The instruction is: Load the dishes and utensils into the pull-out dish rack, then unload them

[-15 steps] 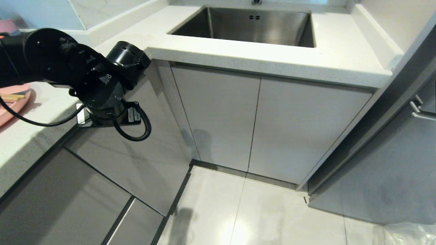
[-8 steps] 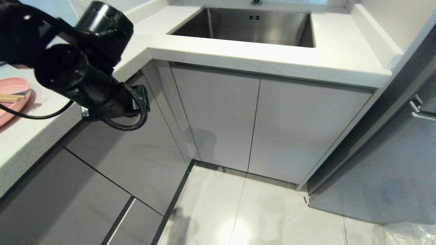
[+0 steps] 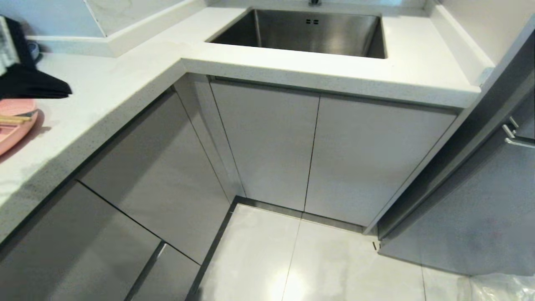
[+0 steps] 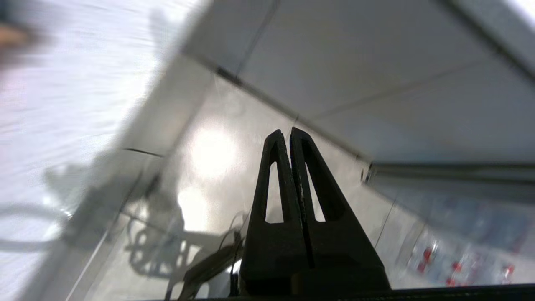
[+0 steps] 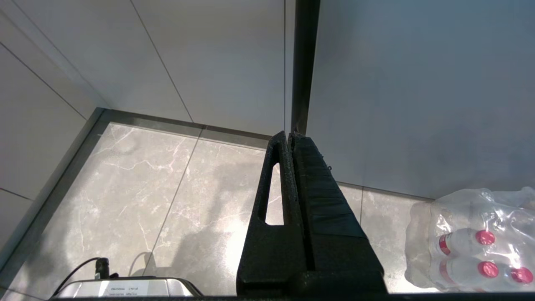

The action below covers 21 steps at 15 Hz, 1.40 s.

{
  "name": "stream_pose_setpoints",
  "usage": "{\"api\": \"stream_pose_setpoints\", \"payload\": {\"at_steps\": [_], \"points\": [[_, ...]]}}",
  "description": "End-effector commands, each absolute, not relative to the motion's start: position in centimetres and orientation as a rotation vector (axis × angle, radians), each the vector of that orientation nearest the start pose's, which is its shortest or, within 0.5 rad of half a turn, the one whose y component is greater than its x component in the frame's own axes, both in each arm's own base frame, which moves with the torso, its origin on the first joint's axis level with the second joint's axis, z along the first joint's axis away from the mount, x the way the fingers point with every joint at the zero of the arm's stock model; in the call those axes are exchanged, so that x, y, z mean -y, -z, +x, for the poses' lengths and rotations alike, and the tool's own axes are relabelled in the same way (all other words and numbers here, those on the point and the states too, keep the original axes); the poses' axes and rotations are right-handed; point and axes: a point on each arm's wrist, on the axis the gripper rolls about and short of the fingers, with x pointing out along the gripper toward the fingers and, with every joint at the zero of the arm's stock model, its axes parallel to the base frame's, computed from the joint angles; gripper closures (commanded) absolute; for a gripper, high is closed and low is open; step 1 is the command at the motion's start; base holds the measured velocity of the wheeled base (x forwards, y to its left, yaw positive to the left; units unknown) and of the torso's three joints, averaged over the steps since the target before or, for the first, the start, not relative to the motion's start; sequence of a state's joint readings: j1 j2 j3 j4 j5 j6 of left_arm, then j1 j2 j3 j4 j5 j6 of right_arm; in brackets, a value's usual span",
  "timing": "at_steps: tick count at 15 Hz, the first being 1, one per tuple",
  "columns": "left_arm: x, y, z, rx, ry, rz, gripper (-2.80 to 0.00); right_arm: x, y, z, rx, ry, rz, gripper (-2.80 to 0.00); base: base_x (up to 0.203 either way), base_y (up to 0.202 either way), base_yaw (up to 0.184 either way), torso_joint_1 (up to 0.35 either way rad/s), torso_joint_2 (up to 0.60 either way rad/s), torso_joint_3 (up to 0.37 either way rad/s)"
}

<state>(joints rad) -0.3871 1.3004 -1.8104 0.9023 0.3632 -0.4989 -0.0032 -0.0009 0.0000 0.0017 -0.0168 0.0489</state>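
Pink plate [image 3: 12,125] with wooden chopsticks [image 3: 12,120] lies on the white surface [image 3: 104,88] at far left; left claw [image 4: 289,133] pressed shut, empty; right claw [image 5: 288,138] likewise shut, empty, above the floor [image 5: 167,200].

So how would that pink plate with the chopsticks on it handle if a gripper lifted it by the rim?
The pink plate looks flat, stiff and probably light. The chopsticks lie loose across it, so tilting would likely send them sliding off.
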Motion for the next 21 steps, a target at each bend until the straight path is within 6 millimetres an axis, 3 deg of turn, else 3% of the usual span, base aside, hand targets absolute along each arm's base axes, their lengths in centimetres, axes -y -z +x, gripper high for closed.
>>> {"api": "stream_pose_setpoints", "payload": {"at_steps": [1, 3, 6, 8, 11, 13, 17, 19, 21], "points": [[1.4, -41.1, 7.0, -0.239, -0.109, -0.403, 0.0, 0.0, -7.5, -2.3, -0.003, 0.02, 0.049, 0.0, 0.0, 0.0, 0.0, 0.0, 0.0, 0.0], [-0.2, -40.6, 2.9, -0.167, -0.162, -0.4, 0.0, 0.0, -7.5, -2.3, -0.003, 0.02, 0.049, 0.0, 0.0, 0.0, 0.0, 0.0, 0.0, 0.0], [-0.4, -38.2, -3.8, -0.081, -0.169, -0.347, 0.0, 0.0, -7.5, -2.3, -0.003, 0.02, 0.049, 0.0, 0.0, 0.0, 0.0, 0.0, 0.0, 0.0], [0.3, -35.3, -7.8, -0.033, -0.154, -0.286, 0.0, 0.0, -7.5, -2.3, -0.003, 0.02, 0.049, 0.0, 0.0, 0.0, 0.0, 0.0, 0.0, 0.0], [1.0, -29.5, -11.2, 0.027, -0.127, -0.153, 0.0, 0.0, -7.5, -2.3, -0.003, 0.02, 0.049, 0.0, 0.0, 0.0, 0.0, 0.0, 0.0, 0.0], [1.2, -26.0, -11.4, 0.015, -0.117, -0.097, 0.0, 0.0, -7.5, -2.3, -0.003, 0.02, 0.049, 0.0, 0.0, 0.0, 0.0, 0.0, 0.0, 0.0], [0.4, -23.9, -11.6, 0.005, -0.015, -0.074, 0.0, 0.0, -7.5, -2.3, -0.003, 0.02, 0.049, 0.0, 0.0, 0.0, 0.0, 0.0, 0.0, 0.0], [0.3, -20.8, -11.7, -0.013, 0.004, -0.046, 0.0, 0.0, -7.5, -2.3, -0.003, 0.02, 0.049, 0.0, 0.0, 0.0, 0.0, 0.0, 0.0, 0.0], [0.2, -17.4, -10.3, -0.054, 0.014, -0.007, 0.0, 0.0, -7.5, -2.3, -0.003, 0.02, 0.049, 0.0, 0.0, 0.0, 0.0, 0.0, 0.0, 0.0]]}}
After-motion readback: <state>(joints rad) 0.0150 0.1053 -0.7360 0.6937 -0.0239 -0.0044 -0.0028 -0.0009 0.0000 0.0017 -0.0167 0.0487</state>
